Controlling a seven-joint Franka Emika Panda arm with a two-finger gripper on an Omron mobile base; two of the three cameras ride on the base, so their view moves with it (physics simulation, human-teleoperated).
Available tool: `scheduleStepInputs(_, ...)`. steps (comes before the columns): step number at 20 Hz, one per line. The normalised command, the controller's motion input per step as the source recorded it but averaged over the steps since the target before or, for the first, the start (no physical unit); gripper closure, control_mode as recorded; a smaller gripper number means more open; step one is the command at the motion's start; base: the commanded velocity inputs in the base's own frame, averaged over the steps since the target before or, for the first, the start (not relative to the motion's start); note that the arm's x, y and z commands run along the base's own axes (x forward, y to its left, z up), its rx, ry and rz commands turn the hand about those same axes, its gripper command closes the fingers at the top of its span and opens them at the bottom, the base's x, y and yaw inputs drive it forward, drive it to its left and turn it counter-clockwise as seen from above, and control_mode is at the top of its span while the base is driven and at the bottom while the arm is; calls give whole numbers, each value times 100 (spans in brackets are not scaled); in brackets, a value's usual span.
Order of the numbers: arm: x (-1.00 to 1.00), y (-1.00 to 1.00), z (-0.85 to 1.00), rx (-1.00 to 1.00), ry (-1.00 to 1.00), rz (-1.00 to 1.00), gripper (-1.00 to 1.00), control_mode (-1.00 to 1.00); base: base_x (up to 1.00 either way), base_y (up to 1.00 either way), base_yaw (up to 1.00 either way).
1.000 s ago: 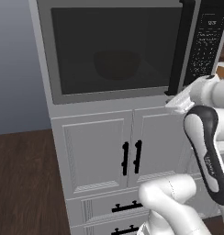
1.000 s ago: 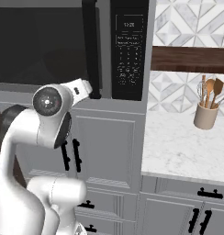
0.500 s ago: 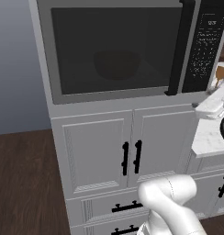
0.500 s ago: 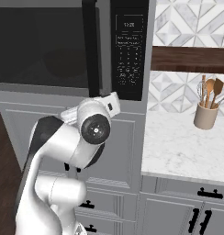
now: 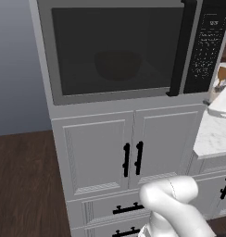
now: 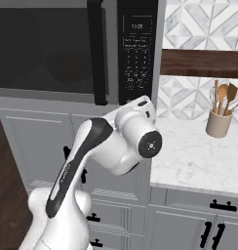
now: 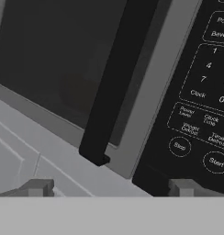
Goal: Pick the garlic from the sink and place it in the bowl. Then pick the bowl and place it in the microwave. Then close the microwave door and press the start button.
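The wide reddish-brown wooden bowl (image 5: 116, 65) is dimly seen through the dark glass window of the grey-framed microwave door (image 5: 110, 51), at upper centre of the left base view. The door is shut against the large grey steel microwave (image 6: 77, 49). Its long black bar handle (image 7: 116, 82) is seen running down the middle of the hand view. The two-finger gripper (image 7: 111, 187) is positioned near the black keypad panel (image 7: 201, 105), jaws spread wide and empty. A white marble tabletop (image 6: 199, 156) is noted at right of the right base view.

The microwave (image 5: 119, 51) is grey steel, built in above grey cabinets. Its door (image 5: 110, 48) is shut, its black bar handle upright beside the keypad. The bowl (image 5: 116, 65) shows dimly through the dark glass.
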Motion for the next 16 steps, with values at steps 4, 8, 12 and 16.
scheduleStepInputs(4, 69, -15, 1, 0, 0, 10, -100, -100, 0, 0, 0)
scheduleStepInputs(8, 57, 0, 1, 0, 0, 4, -100, -100, 0, 0, 0)
scheduleStepInputs(12, 36, -10, 0, 0, 0, 1, -100, -100, 0, 0, 0)
scheduleStepInputs(16, 29, -11, 0, 0, 0, 0, -100, -100, 0, 0, 0)
